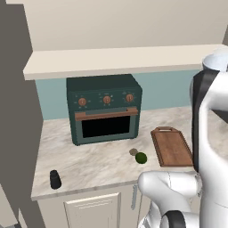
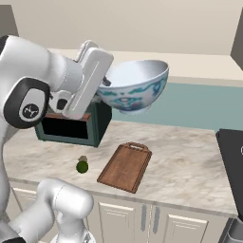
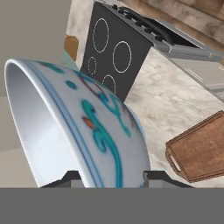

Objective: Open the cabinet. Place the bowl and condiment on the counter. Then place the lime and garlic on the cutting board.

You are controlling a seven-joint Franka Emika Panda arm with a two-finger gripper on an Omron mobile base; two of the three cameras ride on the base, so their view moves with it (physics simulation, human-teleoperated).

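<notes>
The white bowl point(image 2: 135, 85) with its blue pattern hangs in the air above the counter point(image 2: 190, 161), tilted, and my gripper point(image 2: 106, 81) is shut on its left rim. In the hand view the bowl point(image 3: 92, 131) looms close, its wall between my two fingertips. A piece of the bowl's rim point(image 1: 217, 62) shows at the upper right. The black condiment point(image 1: 55, 179) stands on the counter point(image 1: 89, 156) near its front left corner. The lime point(image 1: 141, 157) and the garlic point(image 1: 133, 152) lie side by side just left of the cutting board point(image 1: 171, 147). The cabinet's cream underside point(image 1: 120, 62) runs above.
A dark green toaster oven point(image 1: 106, 109) stands at the back of the counter. A black cooktop point(image 3: 113, 52) lies to the right of the cutting board point(image 3: 201, 151). Small cream doors with short handles point(image 2: 142, 218) sit under the counter. My arm point(image 1: 209, 133) rises on the right.
</notes>
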